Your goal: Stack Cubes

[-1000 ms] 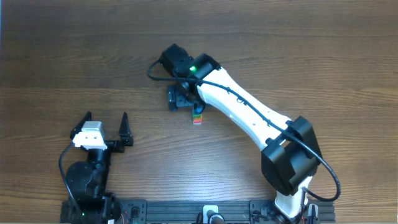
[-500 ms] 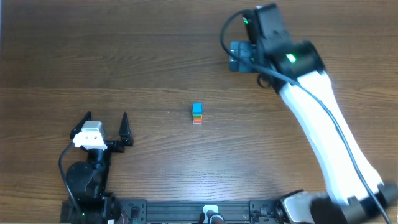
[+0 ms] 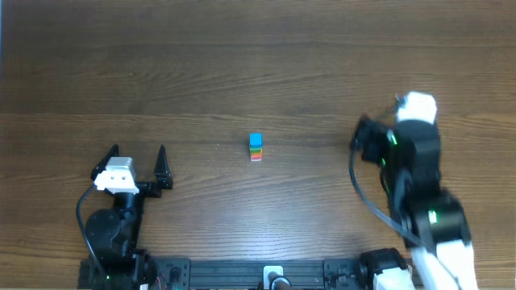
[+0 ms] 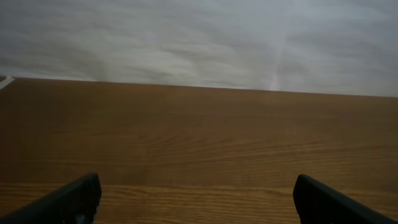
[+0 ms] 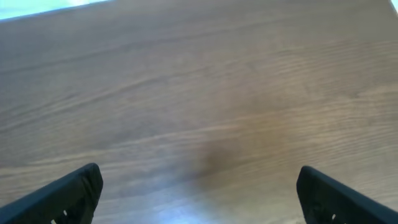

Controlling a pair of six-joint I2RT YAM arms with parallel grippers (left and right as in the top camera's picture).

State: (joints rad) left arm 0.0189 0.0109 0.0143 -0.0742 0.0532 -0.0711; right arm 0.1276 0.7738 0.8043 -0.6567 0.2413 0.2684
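A small stack of cubes (image 3: pixel 255 147) stands in the middle of the wooden table, a blue cube on top, then green, orange and red below. My left gripper (image 3: pixel 137 151) rests open near the table's front left, well left of the stack, its fingertips (image 4: pixel 74 198) wide apart over bare wood. My right arm (image 3: pixel 415 161) is drawn back at the right side, far from the stack. Its gripper (image 5: pixel 198 193) is open above bare table, with nothing between the fingers.
The wooden tabletop (image 3: pixel 242 64) stretches bare around the stack on every side. The arms' base rail (image 3: pixel 266 274) runs along the front edge.
My right arm let go of the stack, lifted away to the back right, then pulled back to the right front. The blue cube now tops the stack. The left arm stayed still.
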